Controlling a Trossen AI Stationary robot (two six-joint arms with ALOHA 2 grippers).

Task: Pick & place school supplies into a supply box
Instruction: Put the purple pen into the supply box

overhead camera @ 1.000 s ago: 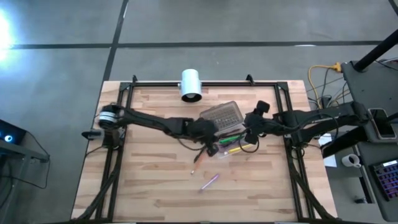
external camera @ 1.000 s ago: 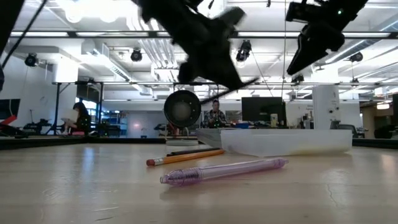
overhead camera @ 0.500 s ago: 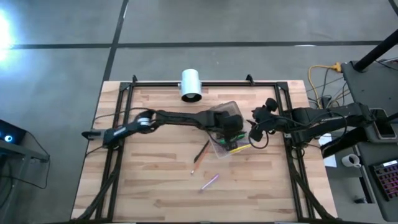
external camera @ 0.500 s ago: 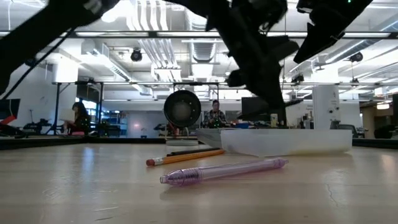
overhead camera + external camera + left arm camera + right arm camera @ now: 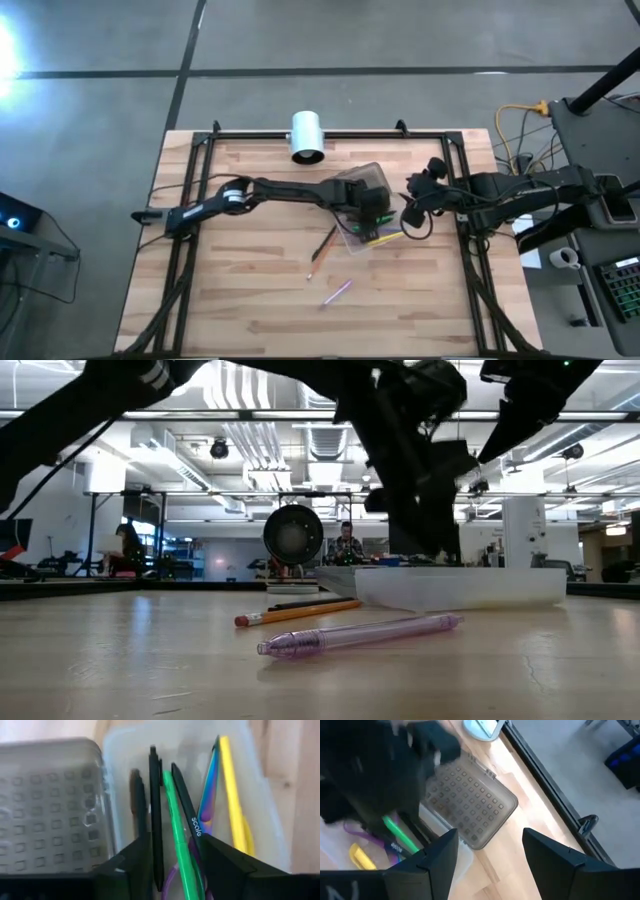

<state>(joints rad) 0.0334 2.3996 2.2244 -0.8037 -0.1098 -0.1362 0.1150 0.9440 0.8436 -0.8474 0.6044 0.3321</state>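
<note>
The floor is grey and smooth, with dark lines across it. A wooden desk stands in the middle. Far back, long lights hang from the ceiling, and a person sits at a bench.

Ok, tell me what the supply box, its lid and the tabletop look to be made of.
Supply box: likely plastic, translucent and frosted; the wood shows faintly through its wall.
Lid: apparently the same kind of plastic, grey-tinted, moulded with a grid of small raised squares.
Tabletop: wood, pale planks with visible grain and joints; it looks like butcher block, matte finish.
</note>
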